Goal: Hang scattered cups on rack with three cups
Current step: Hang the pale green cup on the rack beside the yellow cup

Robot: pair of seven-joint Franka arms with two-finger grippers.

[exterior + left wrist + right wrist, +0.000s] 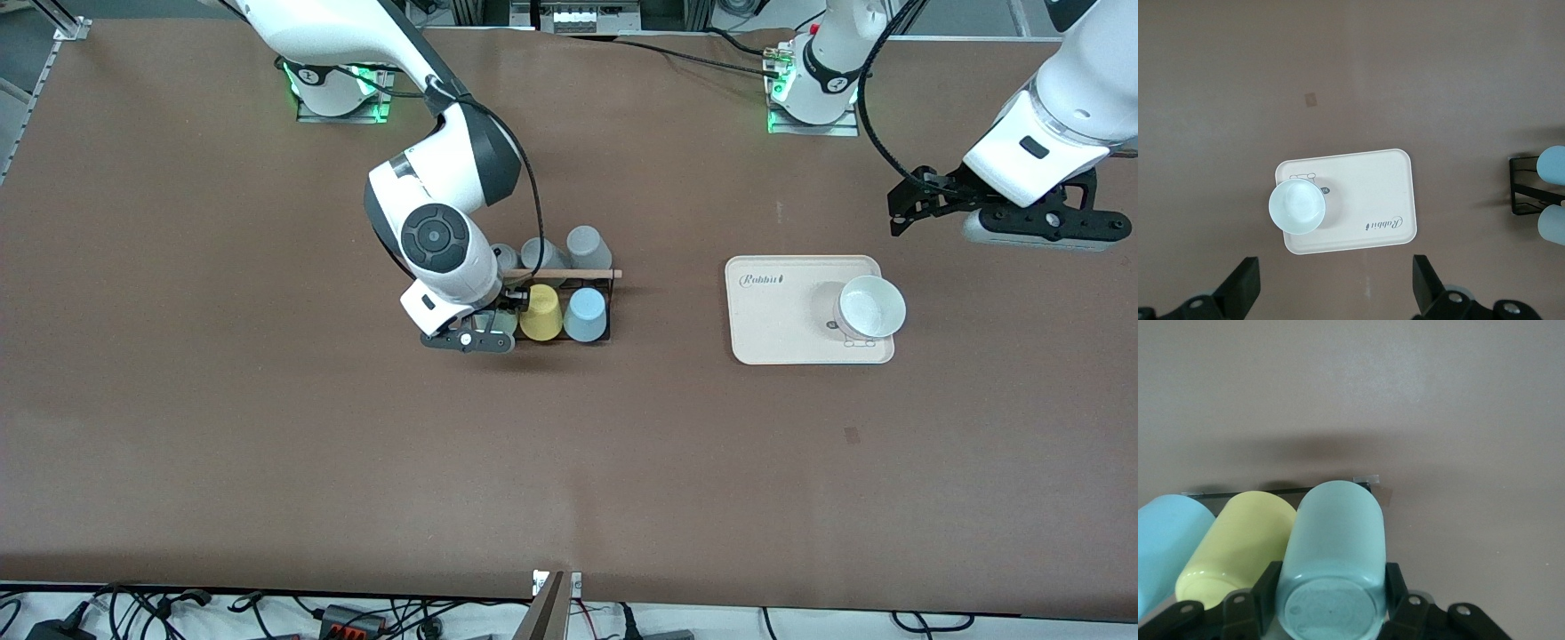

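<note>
The brown table [267, 462] fills the front view. Right of centre lies a cream tray [773, 329] holding a white bowl [871, 305]. At centre, the black rack [608, 307] carries a yellow cup [540, 313] and blue cup [586, 315]. The right gripper [1331, 603] clenches a mint cup [1335, 540] at the rack. The left gripper [1335, 283] waits spread wide above the tray.

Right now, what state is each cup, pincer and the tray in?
Mint green cup: gripped, at the rack.
Light blue cup: hung.
Yellow cup: hung.
White cup: upright on the cream tray.
Right pincer: shut on mint green cup.
Left pincer: open, over the table.
</note>
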